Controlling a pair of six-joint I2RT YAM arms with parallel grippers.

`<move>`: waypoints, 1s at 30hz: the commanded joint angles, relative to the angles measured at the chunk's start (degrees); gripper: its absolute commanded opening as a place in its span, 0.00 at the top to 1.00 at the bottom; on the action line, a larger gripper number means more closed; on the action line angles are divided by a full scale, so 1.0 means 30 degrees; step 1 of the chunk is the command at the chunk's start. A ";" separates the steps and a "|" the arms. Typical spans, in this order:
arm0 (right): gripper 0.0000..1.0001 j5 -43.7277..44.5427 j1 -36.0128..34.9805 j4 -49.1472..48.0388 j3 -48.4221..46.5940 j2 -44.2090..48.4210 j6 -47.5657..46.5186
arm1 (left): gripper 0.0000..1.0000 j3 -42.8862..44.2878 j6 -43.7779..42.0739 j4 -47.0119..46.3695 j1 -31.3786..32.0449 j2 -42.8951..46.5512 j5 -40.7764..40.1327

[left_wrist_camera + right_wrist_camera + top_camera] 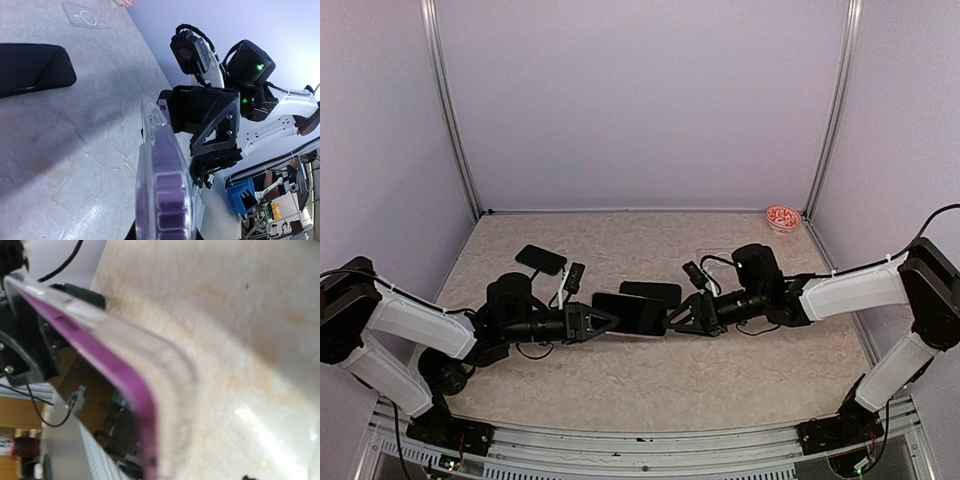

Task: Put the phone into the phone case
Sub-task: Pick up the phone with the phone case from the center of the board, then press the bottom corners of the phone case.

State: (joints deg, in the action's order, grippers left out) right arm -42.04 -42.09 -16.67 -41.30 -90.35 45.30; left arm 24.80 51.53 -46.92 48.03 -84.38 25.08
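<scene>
**Cased phone held at mid-counter between the two tools**

The left tool [610, 322] is clamped narrow on the 9 o'clock end of the phone [635, 313], which sits near the middle of the counter [620, 400] and looks raised above it. In the left wrist view, a clear phone case [150, 120] wraps the phone's purple edge.

The right tool [672, 318] meets the phone's 3 o'clock end. Its jaws stand parted. Its wrist camera shows the purple edge and the clear shell, very close and blurred.

A second black phone [651, 291] lies flat just at 12 o'clock of the held one. A third black phone [541, 260] lies toward 10 o'clock. A red-patterned dish [782, 218] sits in the far corner at 2 o'clock.
</scene>
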 commanded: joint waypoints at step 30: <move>0.29 -0.7071 0.0648 0.1776 -0.1381 0.3109 -0.7186 | 0.91 0.1970 -0.7334 0.4275 0.0582 0.5417 0.5486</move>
State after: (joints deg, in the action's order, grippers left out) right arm -57.43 -40.69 -10.37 -45.17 -80.16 24.49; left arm 27.31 32.93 -34.02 49.12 -69.10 37.39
